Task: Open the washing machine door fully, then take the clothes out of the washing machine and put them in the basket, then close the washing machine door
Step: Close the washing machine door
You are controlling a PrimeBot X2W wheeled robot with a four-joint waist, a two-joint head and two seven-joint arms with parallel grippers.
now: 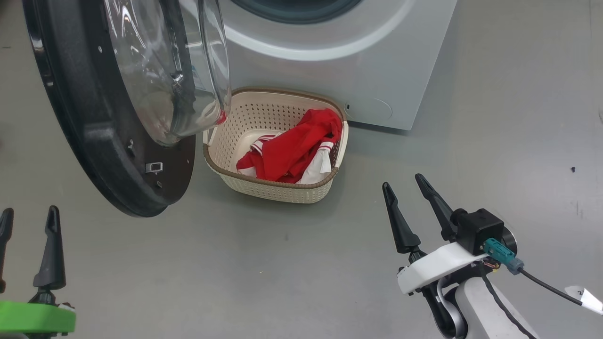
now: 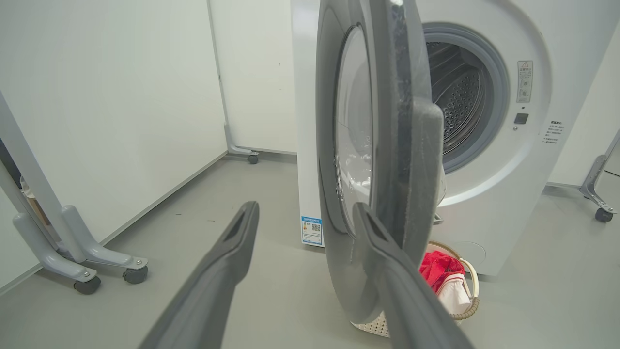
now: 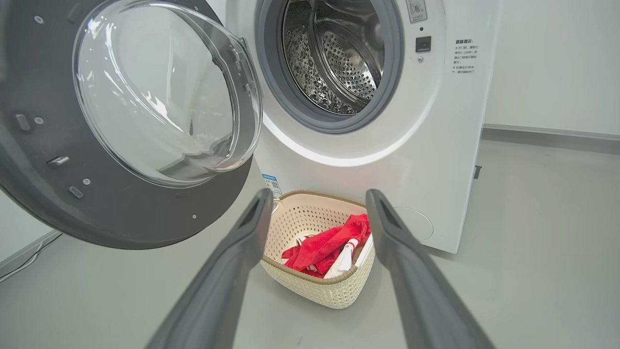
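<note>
Basket (image 1: 275, 192) one, door (image 1: 96, 141) one, machine (image 1: 358, 70) one.

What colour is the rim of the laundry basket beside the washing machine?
Brown, woven-look, atop the cream basket; the head view shows it best.

You lose the top of the washing machine (image 1: 358, 70) at the head view's upper edge, so of its opening you get just the bottom arc. The washing machine door (image 1: 94, 141) is cut off there too, and its glass bowl covers the left corner of the basket (image 1: 278, 190). The clothes (image 1: 292, 150) lie bunched, so you cannot read any print on them. The left gripper (image 1: 29, 212) has its outer finger sliced by the left edge. In the left wrist view the door stands edge-on and hides the left of the drum (image 2: 455, 97) and most of the basket. The blue sticker (image 2: 311, 230) is too small to read, as are the printed labels (image 3: 464, 55) in the right wrist view.
</note>
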